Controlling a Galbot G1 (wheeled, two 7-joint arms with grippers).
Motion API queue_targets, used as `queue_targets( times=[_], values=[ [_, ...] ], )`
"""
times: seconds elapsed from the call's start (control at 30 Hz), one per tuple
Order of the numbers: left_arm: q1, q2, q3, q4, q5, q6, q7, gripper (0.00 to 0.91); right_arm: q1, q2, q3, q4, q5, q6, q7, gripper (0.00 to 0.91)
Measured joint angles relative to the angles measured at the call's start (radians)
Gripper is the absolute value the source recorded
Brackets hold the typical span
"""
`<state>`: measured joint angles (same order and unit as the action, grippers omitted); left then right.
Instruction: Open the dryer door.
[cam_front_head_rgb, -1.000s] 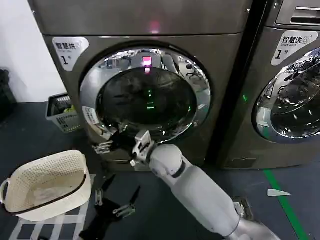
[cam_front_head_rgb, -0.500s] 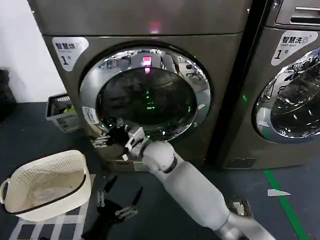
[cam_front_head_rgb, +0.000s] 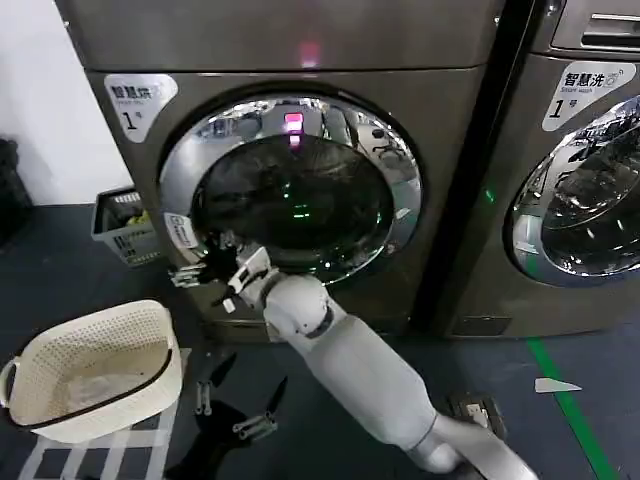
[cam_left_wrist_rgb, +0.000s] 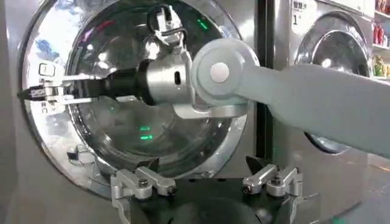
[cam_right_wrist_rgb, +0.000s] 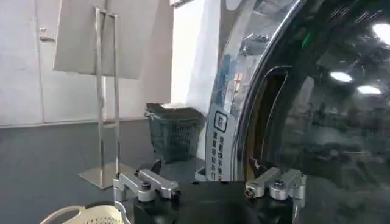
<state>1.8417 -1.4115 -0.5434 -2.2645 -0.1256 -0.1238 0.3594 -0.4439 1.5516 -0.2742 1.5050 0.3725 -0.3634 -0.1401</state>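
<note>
One right hand (cam_front_head_rgb: 190, 272), fingers spread, has slid left along the dryer door (cam_front_head_rgb: 290, 190) chrome rim

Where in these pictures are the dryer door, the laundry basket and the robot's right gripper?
dryer door (cam_front_head_rgb: 385, 215): head view, on its chrome ring.
laundry basket (cam_front_head_rgb: 60, 335): head view, on its white rim.
right gripper (cam_front_head_rgb: 183, 275): head view, between its fingertips at the door's lower left edge.
</note>
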Motion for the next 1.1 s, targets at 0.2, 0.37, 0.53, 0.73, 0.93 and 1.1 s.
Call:
queue_targets(
  times=[0.2,0.37,0.53,0.73,0.93,1.1],
  values=[
    [-0.002,0.001,0.000,0.007,0.017,-0.007,0.000,0.907,0.021,0.008,-0.008,-0.025,0.000,-0.001,0.002,0.907],
    [-0.003,0.000,-0.001,0.004,0.018,-0.007,0.000,0.907,0.042,0.016,-0.023,-0.054,0.008,0.002,0.022,0.907],
    [0.000,-0.002,-0.002,0.004,0.019,-0.009,-0.001,0.907,0.055,0.023,-0.044,-0.079,0.011,0.010,0.025,0.907],
    [0.007,-0.004,-0.001,0.006,0.032,-0.020,-0.002,0.907,0.087,0.034,-0.065,-0.114,0.039,0.015,0.031,0.907],
    [0.011,-0.012,-0.001,0.000,0.037,-0.022,-0.002,0.907,0.107,0.053,-0.073,-0.148,0.038,0.017,0.053,0.907],
    [0.011,-0.018,0.006,0.000,0.043,-0.022,-0.002,0.907,0.116,0.058,-0.071,-0.170,0.038,0.027,0.058,0.907]
  ],
)
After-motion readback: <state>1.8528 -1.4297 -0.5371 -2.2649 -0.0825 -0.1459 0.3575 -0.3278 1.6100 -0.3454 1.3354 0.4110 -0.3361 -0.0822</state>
